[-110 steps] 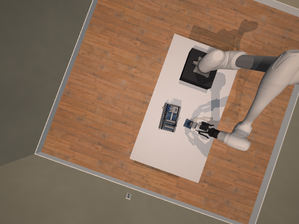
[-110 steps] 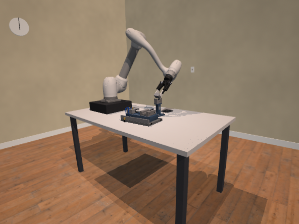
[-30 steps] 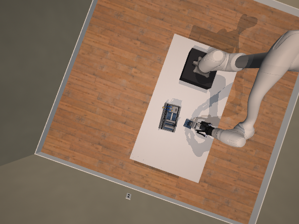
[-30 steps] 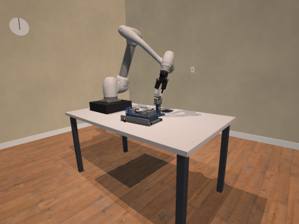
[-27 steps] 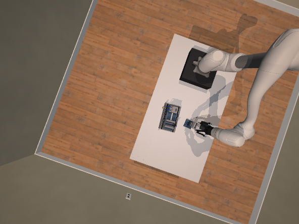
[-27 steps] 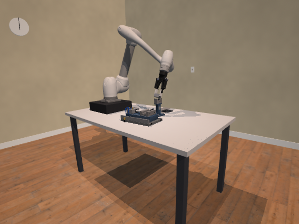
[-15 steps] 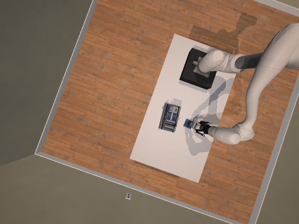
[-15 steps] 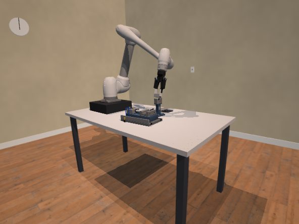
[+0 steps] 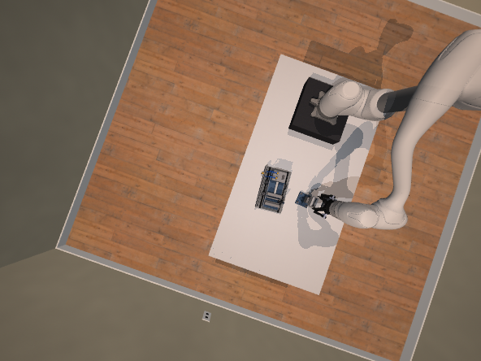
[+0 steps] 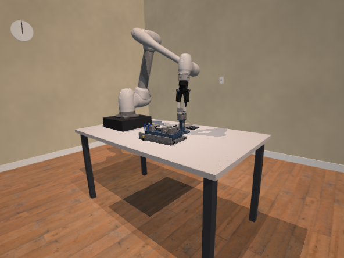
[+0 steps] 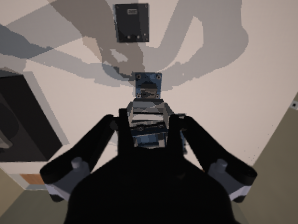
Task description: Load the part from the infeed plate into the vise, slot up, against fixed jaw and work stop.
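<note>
Smooth off-white arm (image 10: 144,62) of rounded, bulging joints and tapering links, with one dark grey band, tipped by a black gripper (image 10: 181,109) with pale fingertip pads.

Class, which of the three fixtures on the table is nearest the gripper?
The V-block, the upright stand just below the held part; the vise and the flat dark infeed plate lie farther off.

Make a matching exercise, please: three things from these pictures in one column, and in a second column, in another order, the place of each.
Things:
1. part
2. infeed plate
3. arm base block

Places:
A. flat on the table, bare, beyond the vise
B. at the table's far end, under the arm
C. between the fingers of the gripper, above the V-block

Pairs: 1-C, 2-A, 3-B
</note>
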Motion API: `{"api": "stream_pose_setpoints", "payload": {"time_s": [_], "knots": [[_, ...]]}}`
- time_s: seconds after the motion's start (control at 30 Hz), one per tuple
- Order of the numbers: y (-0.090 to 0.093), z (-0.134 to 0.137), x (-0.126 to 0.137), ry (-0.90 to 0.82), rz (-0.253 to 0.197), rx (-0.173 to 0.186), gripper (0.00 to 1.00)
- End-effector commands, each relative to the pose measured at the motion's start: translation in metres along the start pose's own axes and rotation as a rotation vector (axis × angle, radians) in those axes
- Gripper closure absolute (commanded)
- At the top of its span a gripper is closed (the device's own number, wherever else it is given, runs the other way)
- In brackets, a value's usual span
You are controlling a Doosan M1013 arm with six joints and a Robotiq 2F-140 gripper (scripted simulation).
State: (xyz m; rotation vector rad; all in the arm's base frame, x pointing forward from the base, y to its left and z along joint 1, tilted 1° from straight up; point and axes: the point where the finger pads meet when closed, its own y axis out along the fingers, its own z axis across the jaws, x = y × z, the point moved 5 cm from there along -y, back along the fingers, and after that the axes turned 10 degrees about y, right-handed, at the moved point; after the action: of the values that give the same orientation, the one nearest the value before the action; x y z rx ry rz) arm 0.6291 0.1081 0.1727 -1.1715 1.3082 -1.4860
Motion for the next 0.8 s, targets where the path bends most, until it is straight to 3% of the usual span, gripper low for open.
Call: {"api": "stream_pose_setpoints", "payload": {"time_s": [0.0, 0.3, 0.77], "knots": [[0.0000, 0.0002, 0.0015, 0.000, 0.020, -0.004, 1.00], [0.0002, 0.0010, 0.0059, 0.000, 0.078, -0.014, 1.00], [0.0006, 0.0016, 0.0093, 0.000, 0.124, -0.022, 1.00]]}}
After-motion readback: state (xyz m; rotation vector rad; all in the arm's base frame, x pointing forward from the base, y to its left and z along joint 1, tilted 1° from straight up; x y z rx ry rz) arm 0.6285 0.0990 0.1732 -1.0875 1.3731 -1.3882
